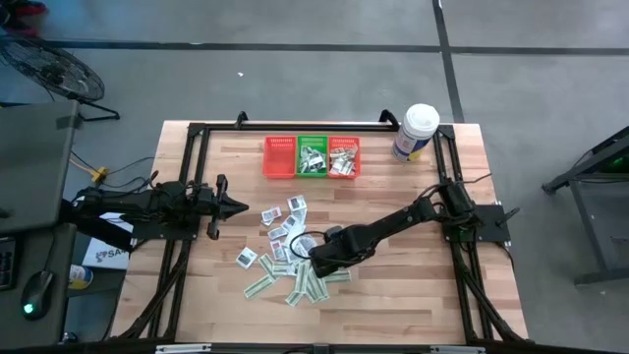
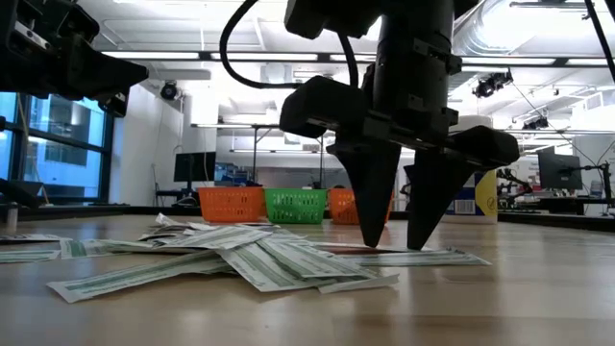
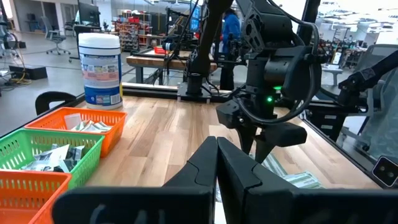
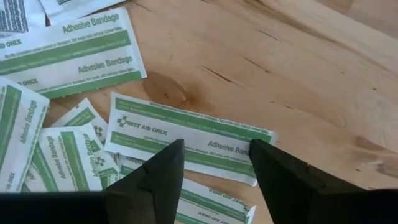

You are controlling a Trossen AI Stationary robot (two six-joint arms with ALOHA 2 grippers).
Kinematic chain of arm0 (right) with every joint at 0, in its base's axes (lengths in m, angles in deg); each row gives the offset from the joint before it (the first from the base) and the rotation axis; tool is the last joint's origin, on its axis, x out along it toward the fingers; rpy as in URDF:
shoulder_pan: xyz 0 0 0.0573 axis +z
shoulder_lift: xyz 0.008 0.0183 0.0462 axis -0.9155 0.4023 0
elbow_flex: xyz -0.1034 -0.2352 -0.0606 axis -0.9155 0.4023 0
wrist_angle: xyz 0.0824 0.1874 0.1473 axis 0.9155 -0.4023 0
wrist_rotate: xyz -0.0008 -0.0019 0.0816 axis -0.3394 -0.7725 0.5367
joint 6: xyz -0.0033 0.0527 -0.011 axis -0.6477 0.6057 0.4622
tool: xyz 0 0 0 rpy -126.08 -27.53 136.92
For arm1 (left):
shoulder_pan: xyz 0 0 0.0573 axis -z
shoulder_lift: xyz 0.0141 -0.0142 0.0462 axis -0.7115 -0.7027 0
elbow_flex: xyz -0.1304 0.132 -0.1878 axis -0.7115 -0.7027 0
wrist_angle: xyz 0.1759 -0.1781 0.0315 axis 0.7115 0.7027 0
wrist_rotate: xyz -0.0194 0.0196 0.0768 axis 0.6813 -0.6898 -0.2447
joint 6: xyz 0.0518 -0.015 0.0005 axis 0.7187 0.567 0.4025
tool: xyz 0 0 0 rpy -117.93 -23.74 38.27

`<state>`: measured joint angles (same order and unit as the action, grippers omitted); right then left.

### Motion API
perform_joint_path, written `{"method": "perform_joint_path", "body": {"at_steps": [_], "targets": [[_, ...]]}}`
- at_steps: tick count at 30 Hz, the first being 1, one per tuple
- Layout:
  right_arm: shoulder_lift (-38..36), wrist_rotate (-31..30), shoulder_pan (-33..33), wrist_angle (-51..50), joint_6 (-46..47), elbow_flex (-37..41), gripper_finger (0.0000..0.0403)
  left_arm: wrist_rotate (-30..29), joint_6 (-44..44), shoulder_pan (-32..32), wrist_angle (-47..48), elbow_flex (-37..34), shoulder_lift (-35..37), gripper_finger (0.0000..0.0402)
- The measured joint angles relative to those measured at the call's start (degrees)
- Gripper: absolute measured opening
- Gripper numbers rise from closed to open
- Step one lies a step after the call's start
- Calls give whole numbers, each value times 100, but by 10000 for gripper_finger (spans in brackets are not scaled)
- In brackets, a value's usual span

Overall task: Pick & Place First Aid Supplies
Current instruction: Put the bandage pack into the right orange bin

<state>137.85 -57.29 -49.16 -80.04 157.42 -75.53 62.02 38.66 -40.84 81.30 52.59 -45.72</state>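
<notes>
On the table (image 1: 413,295), three mesh baskets (image 1: 312,157) sit in a row: red empty, green and orange holding packets. Loose first aid supplies (image 1: 285,261) lie scattered mid-table. The right claw (image 4: 214,158), fingers spread, straddles one green-striped bandage strip (image 4: 186,134), printing legible there and on others nearby. The left claw (image 3: 216,163) is pressed together.

A robotics lab or open workshop: behind the right gripper (image 2: 396,240) stretch a white exposed ceiling (image 2: 288,38) with ducts and strip lights, workbenches (image 3: 163,61) and monitors (image 2: 194,166). Beyond the left gripper (image 3: 216,163), a grey concrete floor (image 1: 295,79) surrounds the framed wooden table (image 1: 393,295).
</notes>
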Motion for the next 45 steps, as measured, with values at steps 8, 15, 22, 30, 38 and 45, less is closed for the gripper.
{"method": "perform_joint_path", "body": {"at_steps": [8,15,22,30,38,45], "targets": [[7,70,29,-23,-319,2,109,0,0,1,0,0,-2,1],[9,116,9,20,-602,9,9,-1,0,1,0,0,-2,1],[20,115,11,93,-617,11,24,-1,0,1,0,0,0,1],[64,172,8,-77,-812,-77,2,-1,0,0,0,0,-1,1],[-61,-214,-18,-513,-976,-137,1,-1,0,2,-1,0,0,1],[-125,-610,-17,-1024,-1012,-464,0,-1,0,1,-1,0,-1,1]]}}
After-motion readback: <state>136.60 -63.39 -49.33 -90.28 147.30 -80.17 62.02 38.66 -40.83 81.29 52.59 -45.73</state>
